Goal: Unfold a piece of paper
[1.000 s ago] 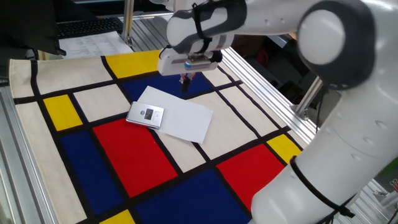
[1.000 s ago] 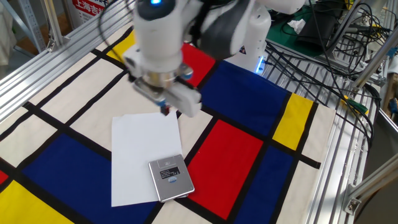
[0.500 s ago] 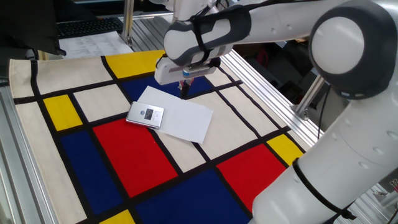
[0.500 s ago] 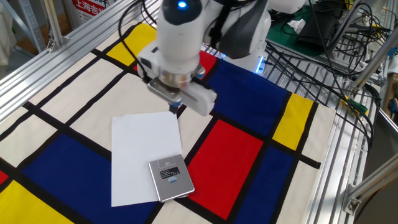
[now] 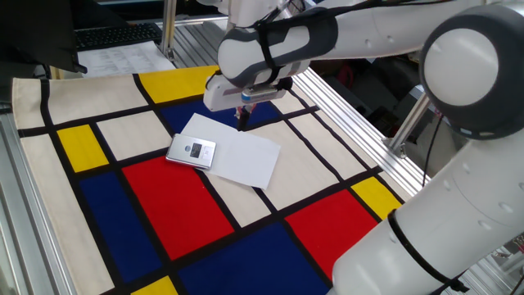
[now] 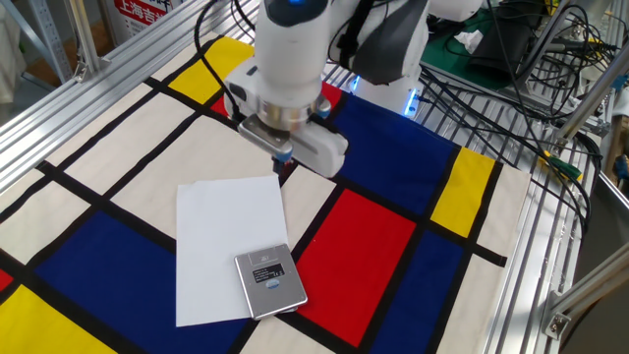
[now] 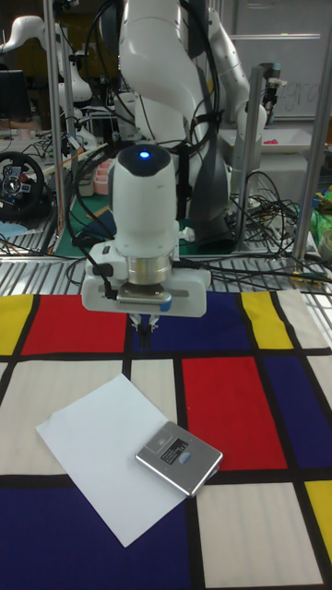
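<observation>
I see the piece of paper lying flat on the colourful cloth, folded, spanning a cream square and lapping over black lines; a small grey metal device sits on its one end, near the red panel, overhanging the paper's edge a little in the tall fixed view; the paper's other edges are free, nothing else on them. The gripper hangs well above the paper's far corner, the corner away from the device, over the blue panel edge; its fingers look pressed close together with nothing between them, clenched on air as far as I can make out; the tips touch neither the cloth nor the paper. From the other fixed view the gripper is above the paper's top right corner. Open cloth all round the sheet, red, blue, yellow panels bare; aluminium frame rails bound the cloth on the sides; printed sheets lie beyond the cloth's far edge; cables past the rail.
</observation>
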Tool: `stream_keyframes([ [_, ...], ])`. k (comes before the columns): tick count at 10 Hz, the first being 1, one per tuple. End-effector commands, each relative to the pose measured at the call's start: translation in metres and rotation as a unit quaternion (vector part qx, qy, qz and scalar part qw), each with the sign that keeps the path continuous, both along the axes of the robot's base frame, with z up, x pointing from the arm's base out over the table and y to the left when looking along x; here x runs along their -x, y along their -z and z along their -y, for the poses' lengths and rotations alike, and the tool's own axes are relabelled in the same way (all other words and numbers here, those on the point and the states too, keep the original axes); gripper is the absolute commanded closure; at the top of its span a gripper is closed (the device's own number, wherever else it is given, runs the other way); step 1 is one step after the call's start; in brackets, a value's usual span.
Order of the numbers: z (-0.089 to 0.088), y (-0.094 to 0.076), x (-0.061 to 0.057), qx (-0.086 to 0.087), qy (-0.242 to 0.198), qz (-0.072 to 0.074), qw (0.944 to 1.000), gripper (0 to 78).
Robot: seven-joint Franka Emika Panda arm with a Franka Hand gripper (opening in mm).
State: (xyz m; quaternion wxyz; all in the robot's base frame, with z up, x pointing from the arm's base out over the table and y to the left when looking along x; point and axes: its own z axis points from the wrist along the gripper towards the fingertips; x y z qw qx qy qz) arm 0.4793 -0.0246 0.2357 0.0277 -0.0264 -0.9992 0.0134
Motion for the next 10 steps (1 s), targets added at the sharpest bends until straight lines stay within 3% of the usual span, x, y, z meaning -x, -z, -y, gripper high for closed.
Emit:
stream_keyframes([
  [1, 0.014, -0.016, -0.009, -0.009, -0.010, 0.002, 0.9999, 76.4],
  [2, 0.012, -0.015, -0.007, -0.007, -0.009, 0.003, 0.9999, 76.4],
  [5, -0.003, -0.014, 0.019, -0.007, 0.005, 0.003, 1.0000, 76.4],
  [7, -0.005, -0.014, 0.019, -0.006, 0.004, 0.004, 1.0000, 76.4],
  [10, -0.007, -0.010, 0.008, -0.005, -0.009, 0.007, 0.9999, 76.4],
])
